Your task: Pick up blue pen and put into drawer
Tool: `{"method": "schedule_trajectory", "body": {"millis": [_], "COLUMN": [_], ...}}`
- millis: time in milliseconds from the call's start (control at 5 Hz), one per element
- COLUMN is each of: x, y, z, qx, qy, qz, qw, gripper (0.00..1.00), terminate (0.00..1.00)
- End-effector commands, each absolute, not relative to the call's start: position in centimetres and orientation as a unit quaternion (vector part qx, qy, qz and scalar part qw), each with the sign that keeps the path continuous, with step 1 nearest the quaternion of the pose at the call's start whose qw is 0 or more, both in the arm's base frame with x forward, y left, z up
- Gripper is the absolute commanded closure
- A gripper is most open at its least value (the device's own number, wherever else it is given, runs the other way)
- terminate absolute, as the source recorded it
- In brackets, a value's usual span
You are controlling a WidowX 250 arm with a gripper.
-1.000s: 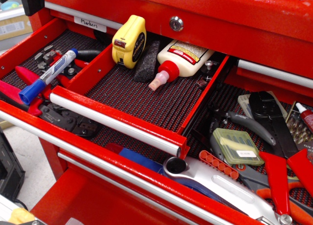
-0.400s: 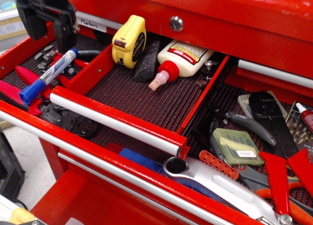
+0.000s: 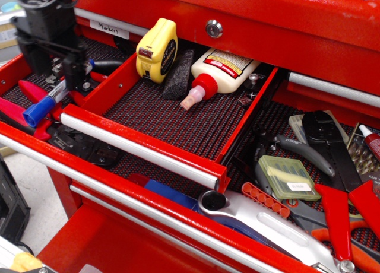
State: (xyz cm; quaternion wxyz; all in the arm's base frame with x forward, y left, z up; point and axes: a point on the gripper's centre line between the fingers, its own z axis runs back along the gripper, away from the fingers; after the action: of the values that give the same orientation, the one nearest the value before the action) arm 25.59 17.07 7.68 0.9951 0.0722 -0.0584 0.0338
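Note:
The blue pen (image 3: 55, 94) lies slantwise on tools in the left compartment, with its white barrel partly showing, its large blue cap (image 3: 38, 111) at the lower left and its small blue end (image 3: 90, 64) at the upper right. My black gripper (image 3: 57, 77) hangs over the pen's middle. It is open, with one finger (image 3: 40, 64) on the left of the barrel and the other (image 3: 73, 76) on the right. The narrow red drawer (image 3: 178, 116) stands open just to the right, with its silver bar handle (image 3: 139, 147) across the front and a dark ribbed liner.
In the narrow drawer's back lie a yellow tape measure (image 3: 157, 50), a dark block (image 3: 178, 76) and a glue bottle (image 3: 221, 68). Red-handled pliers (image 3: 24, 94) lie under the pen. The wide lower drawer (image 3: 35, 143) holds many tools, among them a green case (image 3: 288, 178).
My gripper has come in from the top left and dropped down over the pen's middle, so that its fingers now straddle the barrel. The pen has not moved.

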Motion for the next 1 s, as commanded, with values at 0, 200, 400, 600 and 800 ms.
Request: {"method": "schedule_trajectory", "body": {"millis": [0, 200, 400, 600, 800], "x": [25.5, 25.6, 25.8, 25.7, 25.4], "y": [18.7, 18.3, 17.7, 17.0, 15.4], "z": [6.5, 5.1, 5.5, 7.5, 11.4], "qx": [0.081, 0.074, 0.070, 0.053, 0.065], "qy": [-0.096, -0.109, -0.105, -0.087, -0.057], "qz": [0.047, 0.074, 0.093, 0.086, 0.094], "qw": [0.991, 0.989, 0.988, 0.991, 0.992], "gripper": [0.00, 0.00, 1.00, 1.00, 1.00], "terminate": [0.00, 0.00, 0.00, 0.00, 0.00]}}
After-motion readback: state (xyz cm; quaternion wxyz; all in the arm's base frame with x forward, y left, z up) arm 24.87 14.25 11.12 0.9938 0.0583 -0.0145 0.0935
